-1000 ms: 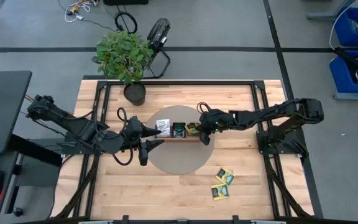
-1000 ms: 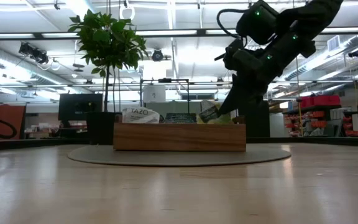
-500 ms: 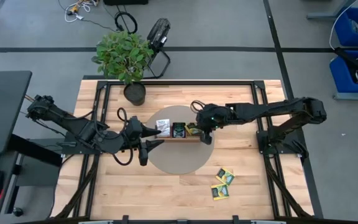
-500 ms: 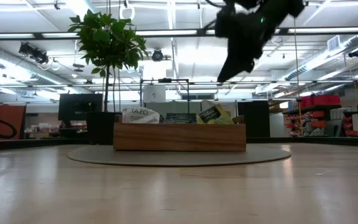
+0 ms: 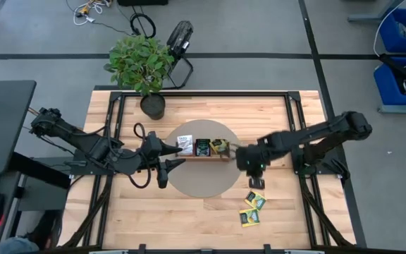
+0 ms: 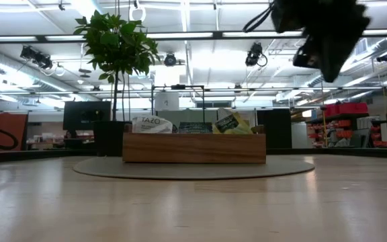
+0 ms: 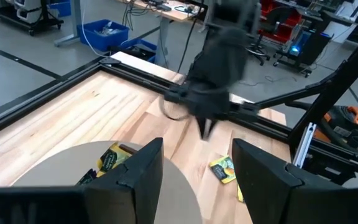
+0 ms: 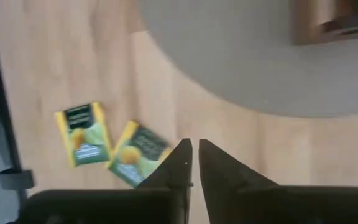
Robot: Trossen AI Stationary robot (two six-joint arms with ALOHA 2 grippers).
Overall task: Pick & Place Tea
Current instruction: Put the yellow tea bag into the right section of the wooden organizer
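Hovering: right gripper (image 5: 257,183) above loose yellow-green tea packets (image 5: 252,208) on the table (image 5: 189,219), fingertips nearly together, empty.
Tray: wooden tray (image 5: 203,148) on the round grey mat (image 5: 199,180), packets standing in all three compartments.
Left gripper (image 5: 171,163): held high above the table, fingers spread, empty.
Right wrist view only: two loose packets (image 8: 110,143) overlap just beyond the fingertips.
Low view: "TAZO" print on the white packet (image 6: 150,124).

— Anything readable from where you stand?
— Just "TAZO", dark letters on the white tea packet (image 6: 152,124) standing at one end of the wooden tray (image 6: 193,148).
— And the yellow-green packets?
— Their print is too small to make out.
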